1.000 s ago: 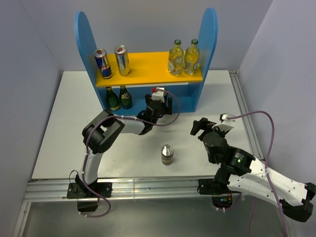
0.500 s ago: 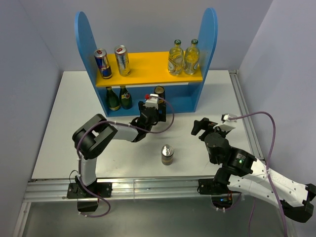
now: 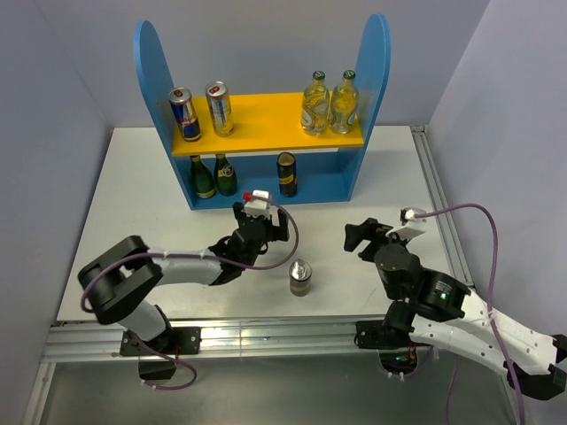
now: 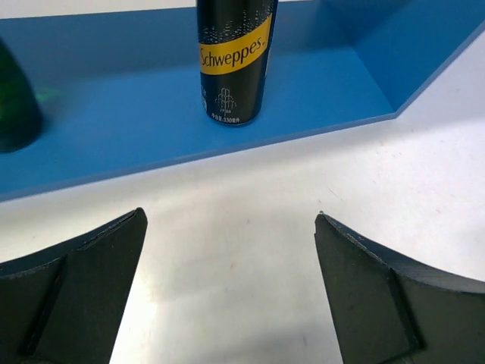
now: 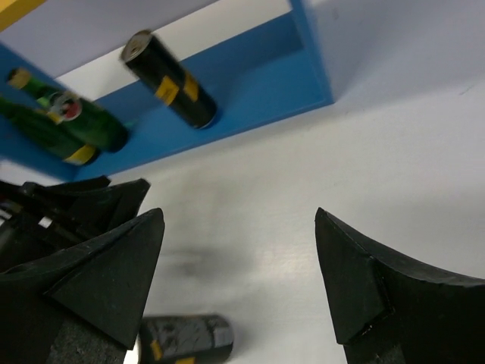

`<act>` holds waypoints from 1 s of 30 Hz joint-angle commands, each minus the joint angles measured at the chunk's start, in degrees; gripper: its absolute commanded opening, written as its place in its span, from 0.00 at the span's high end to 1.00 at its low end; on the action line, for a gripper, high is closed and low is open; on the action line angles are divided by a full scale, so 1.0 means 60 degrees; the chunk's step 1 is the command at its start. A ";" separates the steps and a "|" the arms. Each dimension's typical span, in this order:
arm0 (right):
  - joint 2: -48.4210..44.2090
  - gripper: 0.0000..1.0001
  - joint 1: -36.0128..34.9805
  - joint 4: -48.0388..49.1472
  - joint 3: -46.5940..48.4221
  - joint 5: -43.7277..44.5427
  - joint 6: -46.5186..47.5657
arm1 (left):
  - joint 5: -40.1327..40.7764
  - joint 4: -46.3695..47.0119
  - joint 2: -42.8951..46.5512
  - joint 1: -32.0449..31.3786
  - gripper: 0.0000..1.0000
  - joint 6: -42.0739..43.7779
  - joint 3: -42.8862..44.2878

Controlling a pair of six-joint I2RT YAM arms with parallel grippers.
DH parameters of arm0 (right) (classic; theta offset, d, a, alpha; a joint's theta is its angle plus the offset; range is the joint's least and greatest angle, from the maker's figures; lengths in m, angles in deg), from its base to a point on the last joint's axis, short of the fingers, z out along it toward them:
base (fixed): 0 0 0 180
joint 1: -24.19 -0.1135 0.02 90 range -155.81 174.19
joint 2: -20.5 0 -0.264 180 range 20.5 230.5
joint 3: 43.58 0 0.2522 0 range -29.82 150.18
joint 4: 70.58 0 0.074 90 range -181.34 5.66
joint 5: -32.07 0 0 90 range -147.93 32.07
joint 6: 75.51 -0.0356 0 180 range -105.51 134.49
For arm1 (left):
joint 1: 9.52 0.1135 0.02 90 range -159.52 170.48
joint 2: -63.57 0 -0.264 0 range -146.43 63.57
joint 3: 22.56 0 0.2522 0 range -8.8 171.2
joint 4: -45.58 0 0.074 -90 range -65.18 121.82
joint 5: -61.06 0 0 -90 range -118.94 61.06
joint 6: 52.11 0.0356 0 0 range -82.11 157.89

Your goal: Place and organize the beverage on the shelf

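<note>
Arms lie low over the table (image 3: 133,195) in the top view. The left one folds at an elbow far out to the left and runs its forearm rightward, so the left gripper (image 3: 262,221) points at the shelf (image 3: 379,71) from near its front, jaws wide apart and holding nothing. The right arm reaches in from the lower right, and the right gripper (image 3: 361,237) is likewise spread and empty, farther from the shelf. On the yellow upper board (image 3: 266,119) two blue-and-silver cans (image 3: 186,113) stand at the left and two clear bottles (image 3: 314,104) at the right. On the blue lower level (image 3: 323,188) two green bottles (image 3: 203,177) stand at the left, and the shelved black-and-gold can (image 3: 286,173) is upright near the middle. The loose black-and-gold can (image 3: 301,277) stands on the table, nearer the arm bases than either gripper and between them from left to right. In the left wrist view both fingers (image 4: 83,280) are parted over bare table, with the shelved black-and-gold can (image 4: 235,61) straight ahead on the blue floor. The right wrist view is rolled sideways. Its fingers (image 5: 364,288) are apart with nothing between them, the loose black-and-gold can (image 5: 186,337) sits low in frame, and the shelf lies beyond.
</note>
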 commanded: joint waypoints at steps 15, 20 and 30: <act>0.0303 0.07 -0.4461 -0.2403 -0.0403 -0.1161 -0.4601 | 0.1416 -0.1765 0.4574 -0.0764 0.01 -0.0551 -0.1612; 0.2848 0.05 -0.8034 -0.5168 0.0474 0.1447 -0.8714 | 0.1416 -0.1663 0.4751 -0.0779 0.01 -0.0610 -0.1920; 0.7863 0.00 -0.9417 -0.7858 0.1562 0.3307 -1.3277 | 0.1504 -0.1618 0.5043 -0.0808 0.01 -0.0624 -0.1994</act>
